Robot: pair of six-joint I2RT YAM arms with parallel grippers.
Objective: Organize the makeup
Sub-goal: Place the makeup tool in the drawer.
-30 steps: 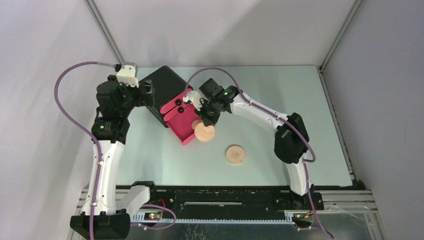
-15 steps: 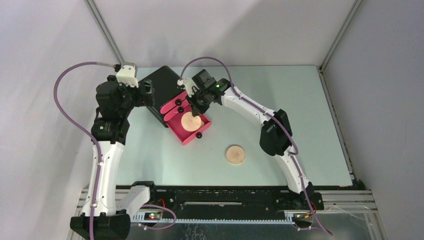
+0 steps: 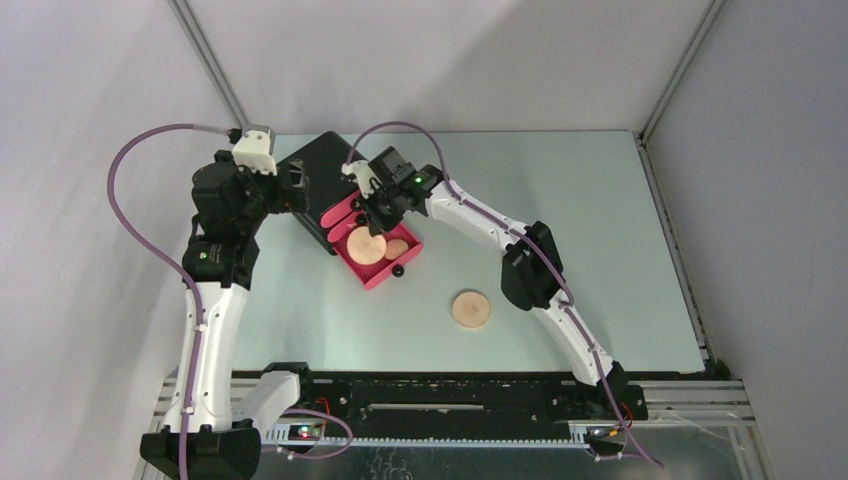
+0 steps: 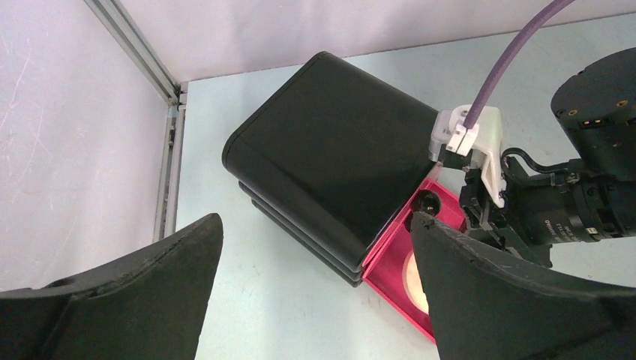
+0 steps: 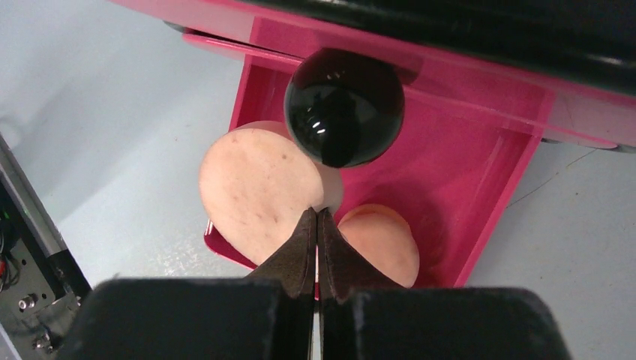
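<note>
**Right gripper** (image 5: 316,225): jaws appear clenched on the rim of a tan disc (image 5: 251,193). The disc is held low inside the open drawer (image 5: 495,150), just beside a peach round (image 5: 382,244).

**Left gripper** (image 4: 315,225): released, empty, apart from the drawer.

**Recommendation:** shift the disc clear of the drawer's side wall, lower it, then release so it lies flat.

**Orientation:** the disc is round and has no long axis. Its face is tilted, leaning over that wall.

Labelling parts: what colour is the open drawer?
Pink drawer, clearest in the right wrist view.
</note>
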